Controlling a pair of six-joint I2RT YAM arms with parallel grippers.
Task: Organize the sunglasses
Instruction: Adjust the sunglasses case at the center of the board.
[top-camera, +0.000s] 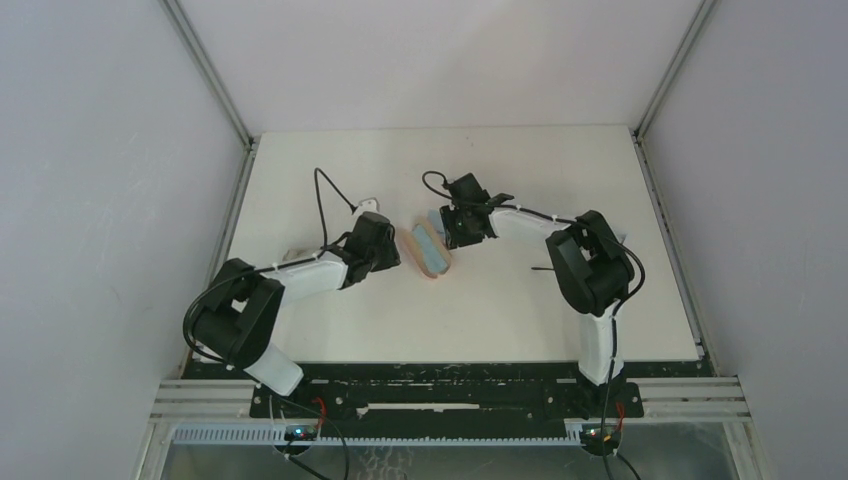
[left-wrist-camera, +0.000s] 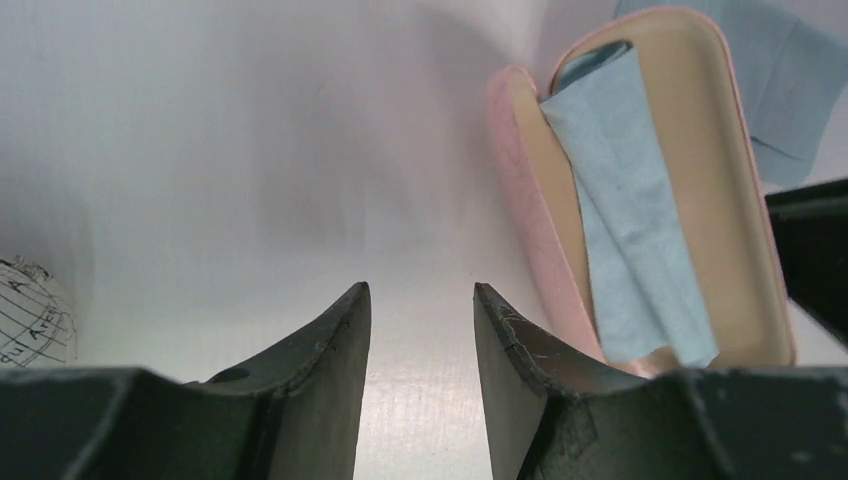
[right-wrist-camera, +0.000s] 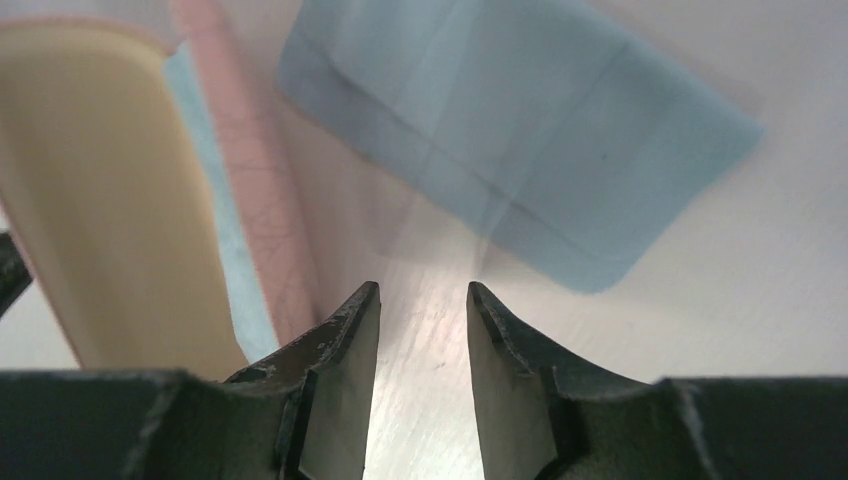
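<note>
An open pink case (top-camera: 432, 250) lies between my two grippers, with a light-blue cloth (left-wrist-camera: 630, 220) folded inside its cream lining. The left gripper (left-wrist-camera: 418, 295) is open over bare table just left of the case (left-wrist-camera: 530, 200), nothing between its fingers. The right gripper (right-wrist-camera: 422, 290) is also open and empty, low over the table between the case's pink edge (right-wrist-camera: 255, 200) and a second, loose light-blue cloth (right-wrist-camera: 510, 140). A thin dark rod (top-camera: 540, 268) pokes out from under the right arm; I cannot tell whether it belongs to the sunglasses, which otherwise do not show.
A rounded white object with printed lines (left-wrist-camera: 30, 320) sits at the left of the left wrist view, and shows just behind the left forearm as a white object (top-camera: 370, 205). Grey walls close in the white table (top-camera: 480, 320) on three sides.
</note>
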